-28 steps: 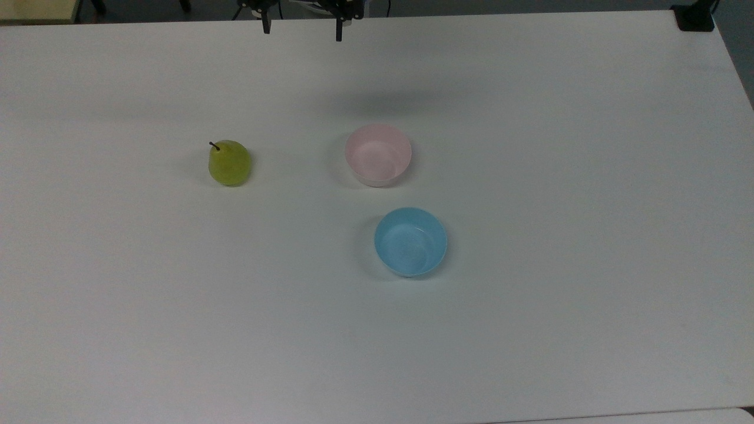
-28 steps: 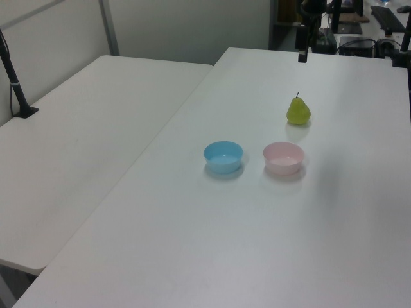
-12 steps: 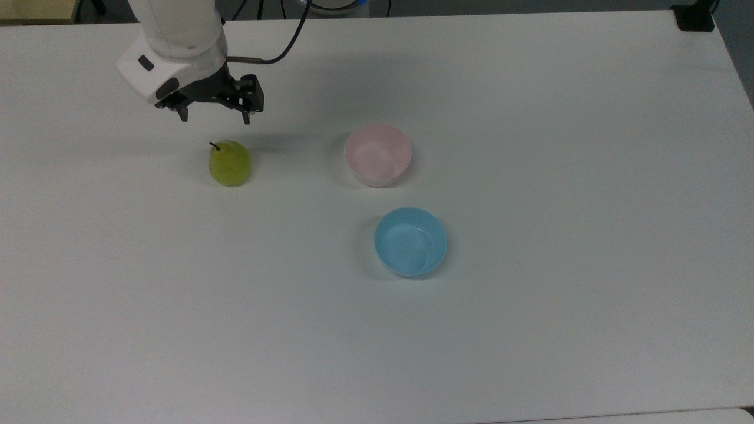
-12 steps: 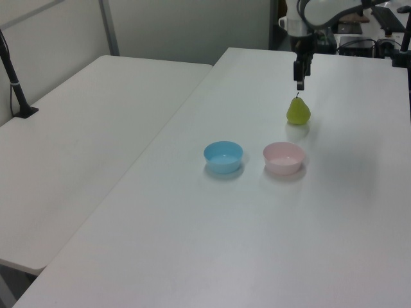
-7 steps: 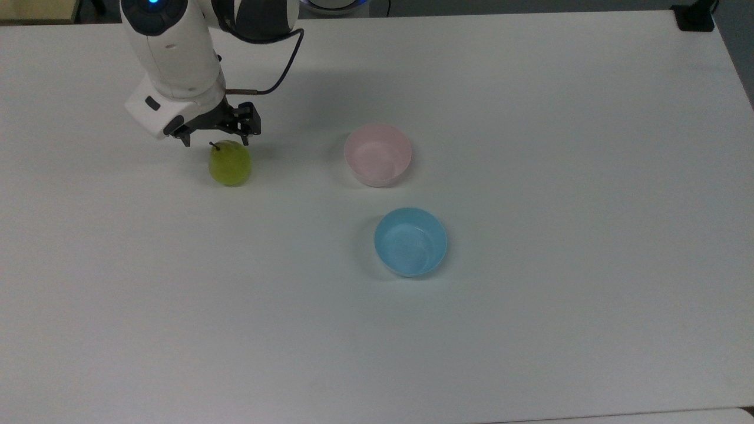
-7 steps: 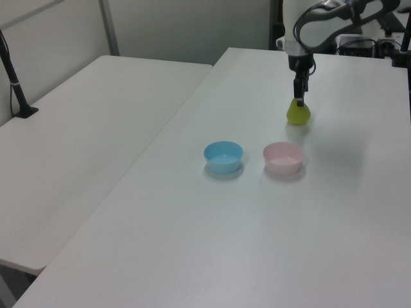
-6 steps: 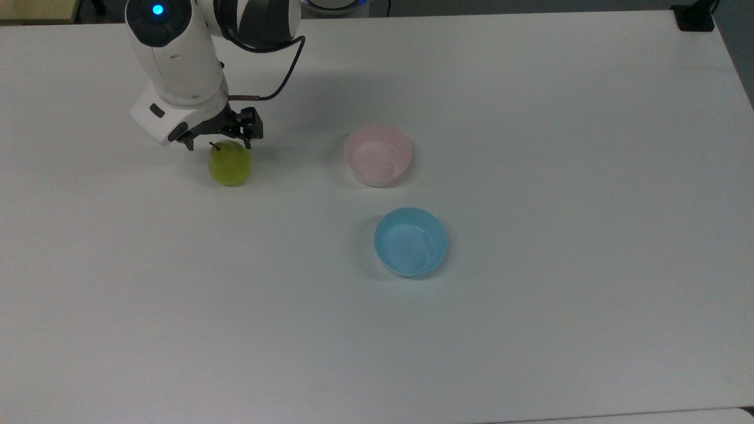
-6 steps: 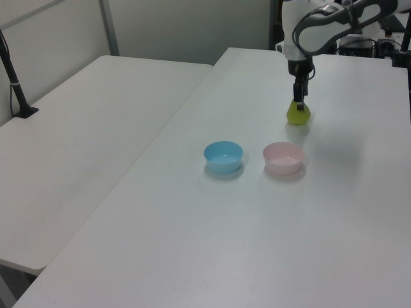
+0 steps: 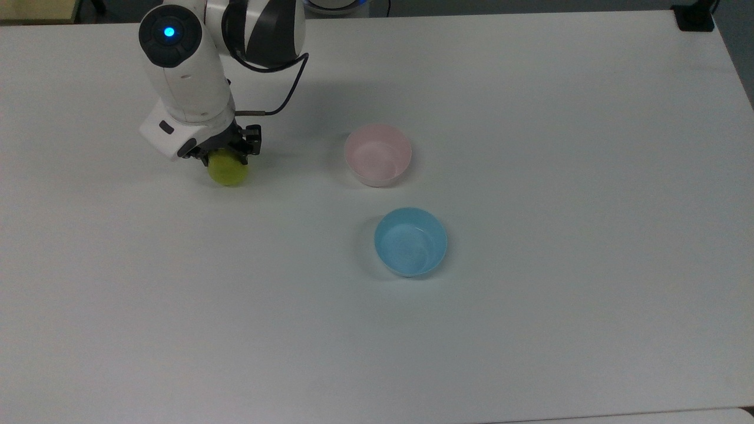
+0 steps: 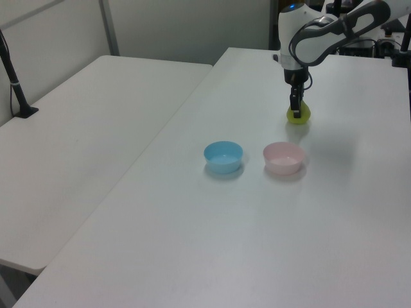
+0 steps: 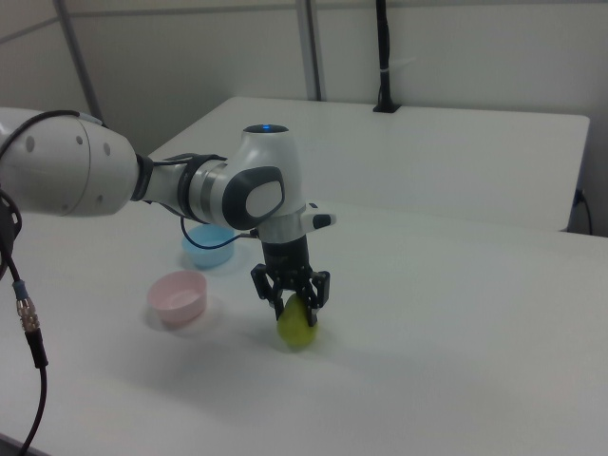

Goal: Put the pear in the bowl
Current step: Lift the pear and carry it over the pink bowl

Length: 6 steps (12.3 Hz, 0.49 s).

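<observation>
Looking across the table [image 9: 530, 330], we meet the blue bowl [image 9: 410, 241] first, then the pink bowl [image 9: 377, 154]. Well off to the top view's left stands the pear [image 9: 228, 171], our gripper [image 11: 292, 296] lowered over it, fingers spread either side, not visibly squeezing.
</observation>
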### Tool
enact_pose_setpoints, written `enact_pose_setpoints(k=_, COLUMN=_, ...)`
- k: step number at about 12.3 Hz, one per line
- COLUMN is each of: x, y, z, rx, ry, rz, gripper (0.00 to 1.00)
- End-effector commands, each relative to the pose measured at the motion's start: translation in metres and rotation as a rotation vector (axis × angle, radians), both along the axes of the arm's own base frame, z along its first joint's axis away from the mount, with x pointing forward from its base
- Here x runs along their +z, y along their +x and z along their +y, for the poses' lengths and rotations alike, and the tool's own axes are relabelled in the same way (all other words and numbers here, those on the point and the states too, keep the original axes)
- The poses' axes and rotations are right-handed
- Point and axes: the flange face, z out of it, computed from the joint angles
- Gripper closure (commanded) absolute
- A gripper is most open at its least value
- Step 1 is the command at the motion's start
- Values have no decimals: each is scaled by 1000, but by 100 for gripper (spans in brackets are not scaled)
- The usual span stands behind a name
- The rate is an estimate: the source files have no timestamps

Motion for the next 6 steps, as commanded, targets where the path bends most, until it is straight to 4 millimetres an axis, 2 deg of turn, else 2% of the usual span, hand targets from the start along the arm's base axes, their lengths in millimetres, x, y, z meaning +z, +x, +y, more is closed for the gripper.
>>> enact_pose_setpoints(k=1, x=13, y=-4, z=6, rx=28, ry=-12, rz=-23, gripper=66)
enact_pose_setpoints(k=3, x=34, y=-12, z=16, rx=27, ry=-11, rz=-14, gripper=66)
enact_pose_setpoints(k=6, x=54, y=-14, z=77, rx=20, ry=-20, rz=8, gripper=66)
